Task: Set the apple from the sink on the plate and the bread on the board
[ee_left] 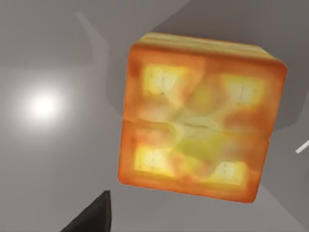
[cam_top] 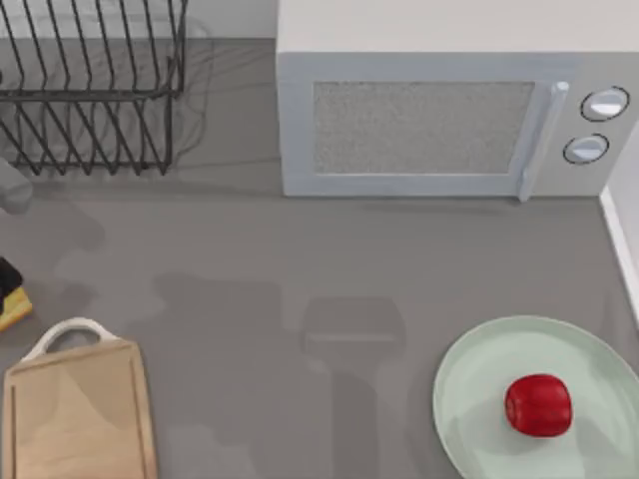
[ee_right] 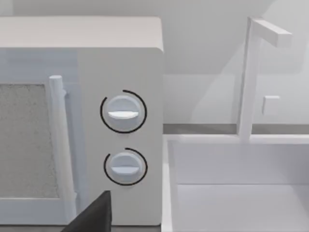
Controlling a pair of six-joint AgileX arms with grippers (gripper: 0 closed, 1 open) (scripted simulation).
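- The apple point(cam_top: 539, 405) rests on the plate point(cam_top: 469, 399), at the tabletop's near right corner.
- The board point(cam_top: 75, 419) lies flat at the near left corner, its white loop handle pointing toward the far edge, nothing on it.
- The bread point(ee_left: 200, 118) fills my left wrist view, toasted face toward the camera; from above, a sliver of it shows at the left edge, just beyond the board.
- My left jaws: I cannot tell their state.
- My right wrist view faces the microwave point(ee_right: 82, 121) and the sink point(ee_right: 236, 183); my right jaws: state cannot be told.
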